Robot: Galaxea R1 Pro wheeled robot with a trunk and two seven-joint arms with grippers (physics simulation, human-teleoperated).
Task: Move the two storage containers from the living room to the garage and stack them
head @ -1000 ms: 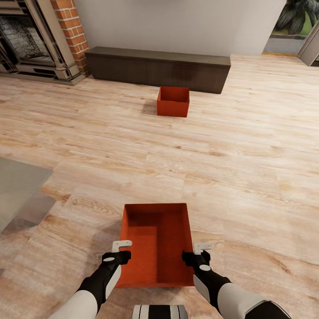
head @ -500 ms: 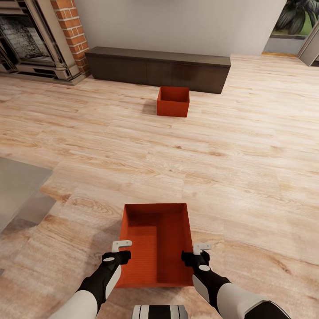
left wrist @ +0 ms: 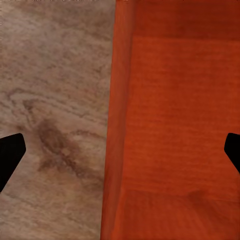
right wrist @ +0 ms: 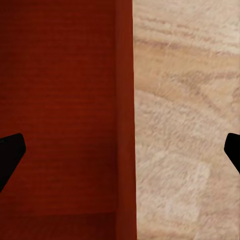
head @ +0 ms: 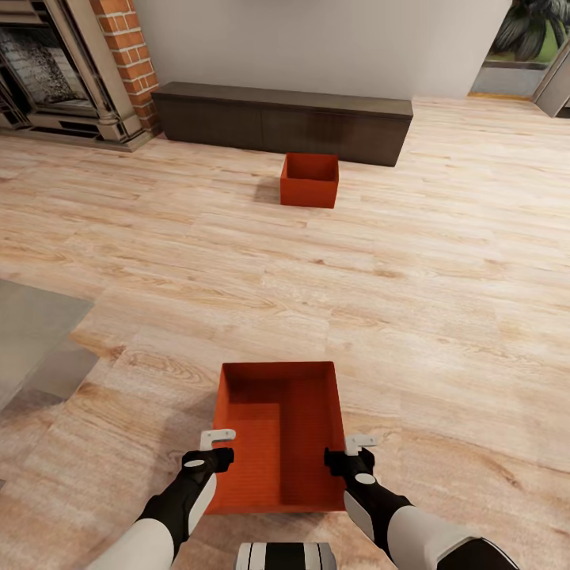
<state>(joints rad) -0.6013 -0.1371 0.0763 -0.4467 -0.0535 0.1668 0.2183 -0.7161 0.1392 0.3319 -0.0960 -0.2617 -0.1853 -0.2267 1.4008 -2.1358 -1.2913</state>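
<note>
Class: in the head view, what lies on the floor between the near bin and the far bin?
Nothing: between the near bin and the far bin, the head view shows bare wood planks.

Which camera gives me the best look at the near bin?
The head view: the whole near bin shows, open top, both grippers at its long walls. The left wrist view shows one wall between spread fingers; the right wrist view shows the other wall likewise.

Head cam high, facing forward-down over near container. Wrist cams close above its side walls, looking straight down; all share it.
</note>
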